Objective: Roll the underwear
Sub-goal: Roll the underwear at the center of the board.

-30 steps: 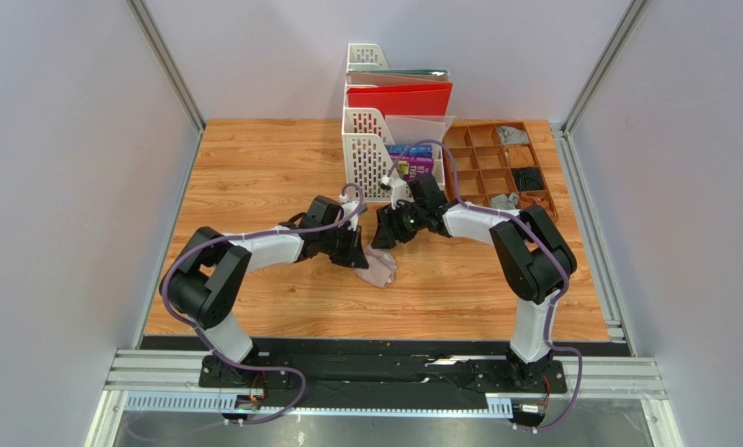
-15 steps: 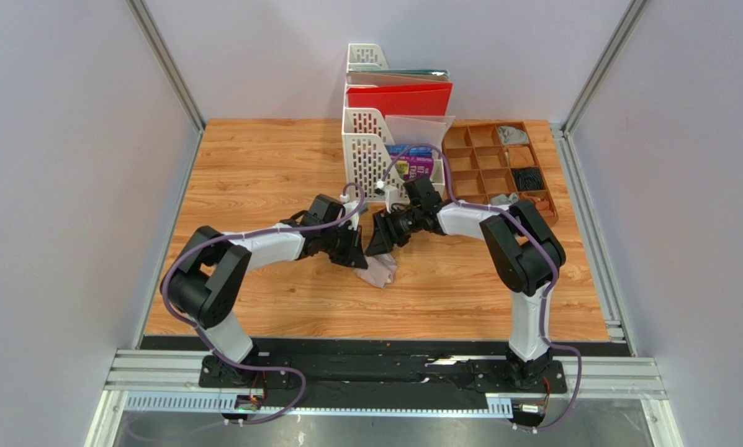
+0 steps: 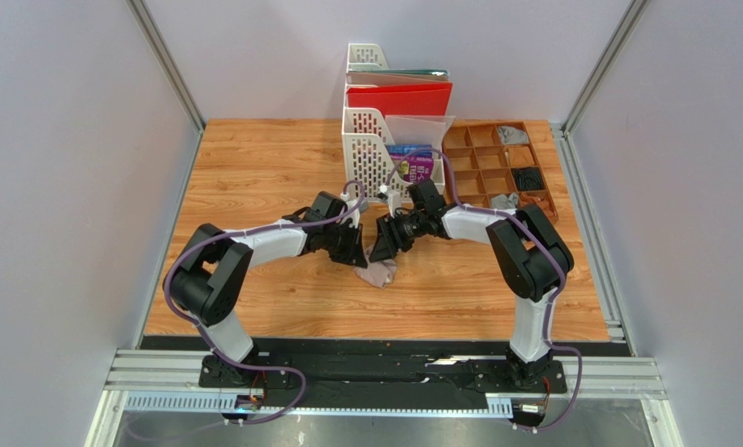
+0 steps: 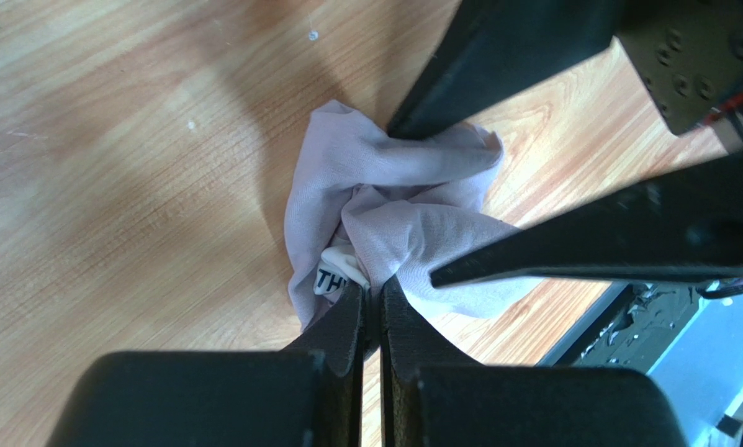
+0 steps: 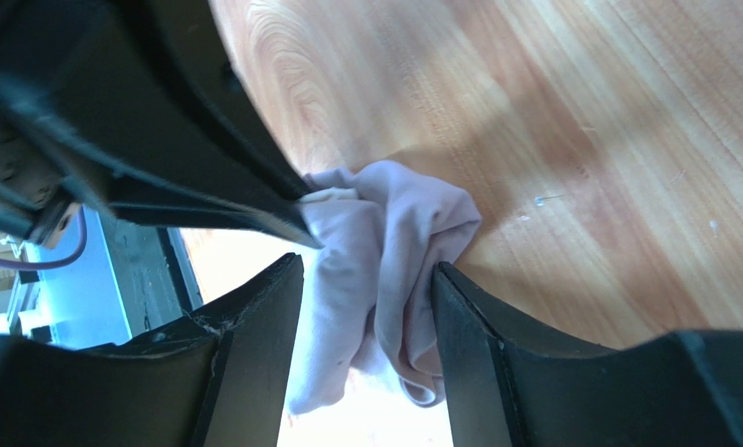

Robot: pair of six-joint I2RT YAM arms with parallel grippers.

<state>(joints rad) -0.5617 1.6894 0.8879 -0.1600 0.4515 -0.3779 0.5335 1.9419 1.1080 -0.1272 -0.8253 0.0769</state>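
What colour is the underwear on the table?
The underwear is pale pinkish-grey; the left wrist view shows it best.

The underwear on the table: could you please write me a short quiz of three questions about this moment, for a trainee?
1. True or false: the left gripper is shut on the underwear.
2. How does the underwear lie on the table? A: spread out flat; B: bunched up; C: folded in a neat square.
3. Fill in the missing word: the right gripper stands ____, with one finger on each side of the cloth.
Key: 1 true; 2 B; 3 open.
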